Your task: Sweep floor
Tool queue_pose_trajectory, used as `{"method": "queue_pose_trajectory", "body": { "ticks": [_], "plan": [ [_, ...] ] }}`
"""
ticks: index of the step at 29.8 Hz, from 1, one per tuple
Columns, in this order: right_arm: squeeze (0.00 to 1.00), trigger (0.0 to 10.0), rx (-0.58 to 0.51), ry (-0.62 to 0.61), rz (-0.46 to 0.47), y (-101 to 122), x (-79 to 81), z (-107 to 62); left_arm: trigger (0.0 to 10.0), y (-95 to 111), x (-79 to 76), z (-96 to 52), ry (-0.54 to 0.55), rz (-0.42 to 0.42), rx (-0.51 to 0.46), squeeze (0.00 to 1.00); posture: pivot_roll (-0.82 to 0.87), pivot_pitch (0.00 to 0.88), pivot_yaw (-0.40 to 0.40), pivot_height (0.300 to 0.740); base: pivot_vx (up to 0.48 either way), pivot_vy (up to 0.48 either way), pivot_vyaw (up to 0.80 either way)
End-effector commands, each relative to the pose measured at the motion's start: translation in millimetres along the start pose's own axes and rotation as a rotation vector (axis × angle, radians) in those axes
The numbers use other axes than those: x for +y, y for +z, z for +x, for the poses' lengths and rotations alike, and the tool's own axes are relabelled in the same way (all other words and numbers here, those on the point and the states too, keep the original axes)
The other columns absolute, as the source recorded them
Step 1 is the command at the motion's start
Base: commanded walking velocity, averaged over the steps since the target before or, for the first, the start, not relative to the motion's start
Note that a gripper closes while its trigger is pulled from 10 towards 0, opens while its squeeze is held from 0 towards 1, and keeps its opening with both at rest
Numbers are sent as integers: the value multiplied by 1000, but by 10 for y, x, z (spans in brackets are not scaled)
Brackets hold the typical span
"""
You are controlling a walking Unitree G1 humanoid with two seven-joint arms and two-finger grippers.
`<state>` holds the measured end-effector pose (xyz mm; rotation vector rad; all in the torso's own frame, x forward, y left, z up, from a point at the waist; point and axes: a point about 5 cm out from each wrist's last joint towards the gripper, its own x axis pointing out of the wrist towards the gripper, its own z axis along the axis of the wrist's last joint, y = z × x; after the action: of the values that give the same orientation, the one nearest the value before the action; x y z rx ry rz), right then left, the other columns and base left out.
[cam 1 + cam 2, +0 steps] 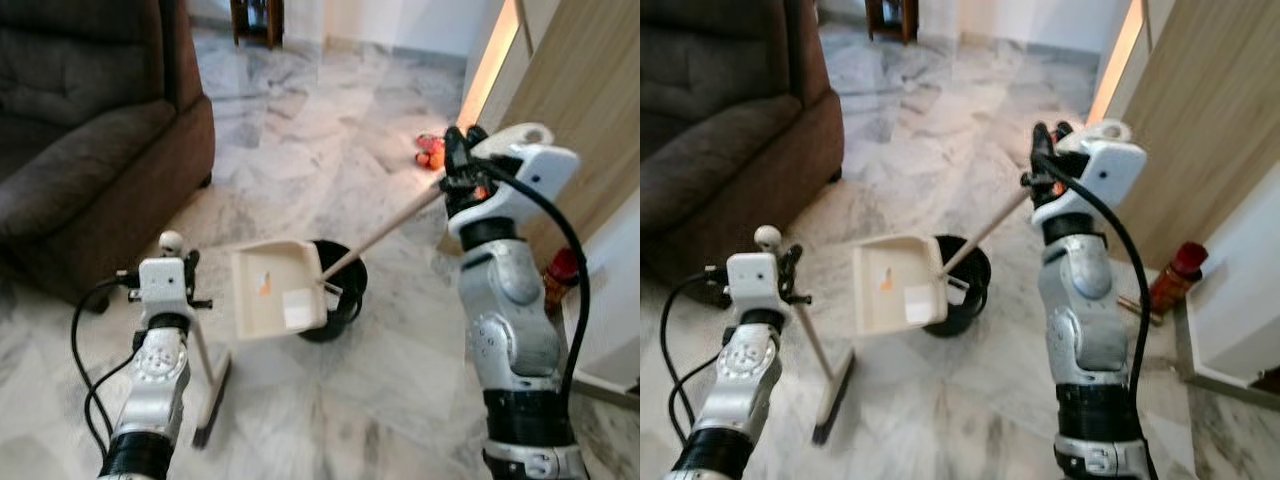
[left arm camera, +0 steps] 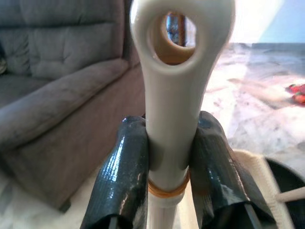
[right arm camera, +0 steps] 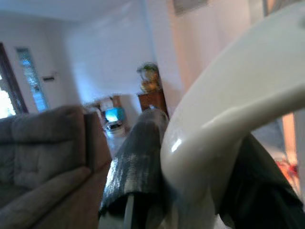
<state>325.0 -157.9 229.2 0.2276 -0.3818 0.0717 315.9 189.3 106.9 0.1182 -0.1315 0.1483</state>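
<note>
Over the black bin (image 1: 335,290): white dustpan (image 1: 277,288), long handle running up-right to the right pincer (image 1: 458,160), clamped on its end. Left pincer (image 1: 175,272) grips the broom (image 1: 205,385) (upright, head on floor).

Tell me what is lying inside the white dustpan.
Inside the dustpan, held tilted over the black bin by the right claw, lie a small orange scrap and a white piece. The bin's inside is partly covered.

Both hands (image 1: 185,268) (image 1: 458,150) clamped, right higher
</note>
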Motion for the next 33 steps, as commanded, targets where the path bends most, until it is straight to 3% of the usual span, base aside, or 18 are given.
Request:
{"method": "queue_pose_trajectory", "body": {
  "ticks": [1,26,33],
  "plan": [
    [0,10000,-75,43,4,158,115,56,10000,106,71,26,20,12,-64,0,40,27,-39,740,292,0,0],
    [0,10000,-101,86,18,213,203,71,10000,116,104,27,30,18,-71,0,45,35,-41,740,296,0,0],
    [0,10000,-96,83,28,201,206,68,10000,101,146,4,43,22,-67,0,46,37,-42,740,304,0,502]
  ]
}}
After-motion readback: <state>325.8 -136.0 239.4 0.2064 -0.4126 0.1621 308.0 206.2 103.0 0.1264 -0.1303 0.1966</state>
